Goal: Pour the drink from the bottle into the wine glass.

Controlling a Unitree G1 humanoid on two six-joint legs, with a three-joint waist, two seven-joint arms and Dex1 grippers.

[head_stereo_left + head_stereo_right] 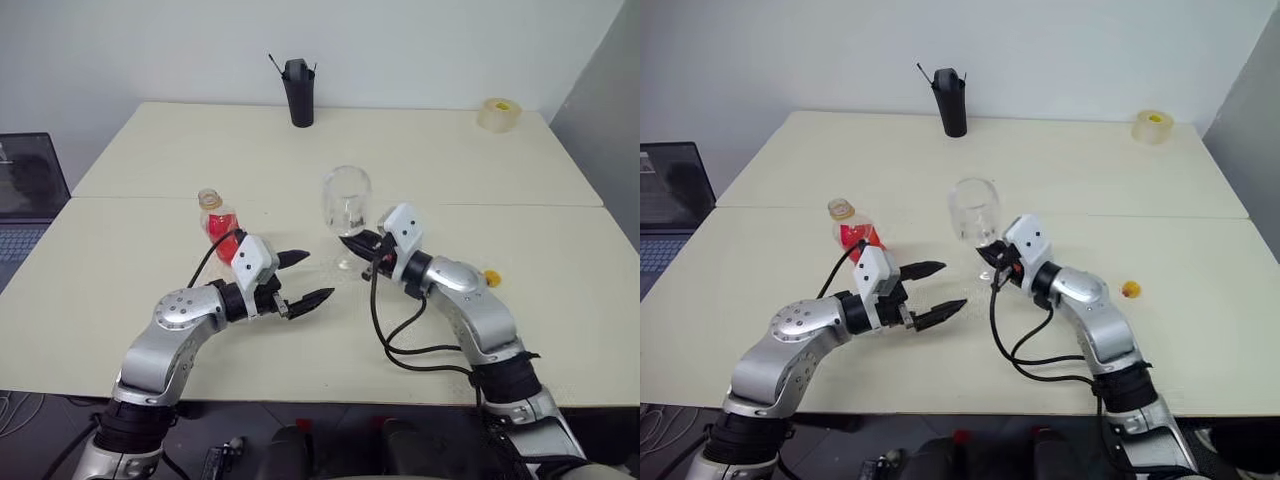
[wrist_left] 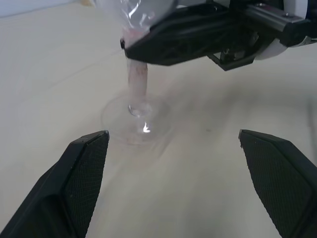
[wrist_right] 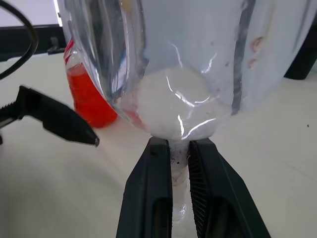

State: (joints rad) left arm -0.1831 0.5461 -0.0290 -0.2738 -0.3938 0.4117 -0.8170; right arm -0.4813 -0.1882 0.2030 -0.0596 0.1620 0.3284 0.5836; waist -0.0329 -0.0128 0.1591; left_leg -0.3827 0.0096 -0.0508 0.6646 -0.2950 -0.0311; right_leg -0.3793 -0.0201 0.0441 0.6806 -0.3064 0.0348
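Right gripper [image 3: 179,163] clamped on the thin stem of the wine glass [image 1: 346,200], just under the bowl, with the foot at or just above the worktop [image 1: 130,280]. Bowl empty, save for faint reddish traces on the wall in the right wrist view. Left gripper [image 1: 305,277] spread wide and holding nothing, pointed toward the glass stem, which stands ahead of it and between the lines of its two fingers [image 2: 74,183].

Bottle [image 1: 217,222] upright just behind and outboard of the left gripper, near its wrist, uncapped at the neck as far as can be seen, with the drink [image 3: 89,96] filling the lower body. Small yellow-and-red piece, probably the cap [image 1: 491,278], lying on the worktop beside the right forearm, well apart from the bottle.

Step in hand, by judgement: getting the glass into place before the pour; pour itself not yet begun. Next move calls for opening the right gripper to let go of the stem.

Hard to make out: bottle's lower half, hidden behind the left wrist in both head views; glass rim, cut off in the wrist views; whether the foot rests flat or is slightly raised, not clear.
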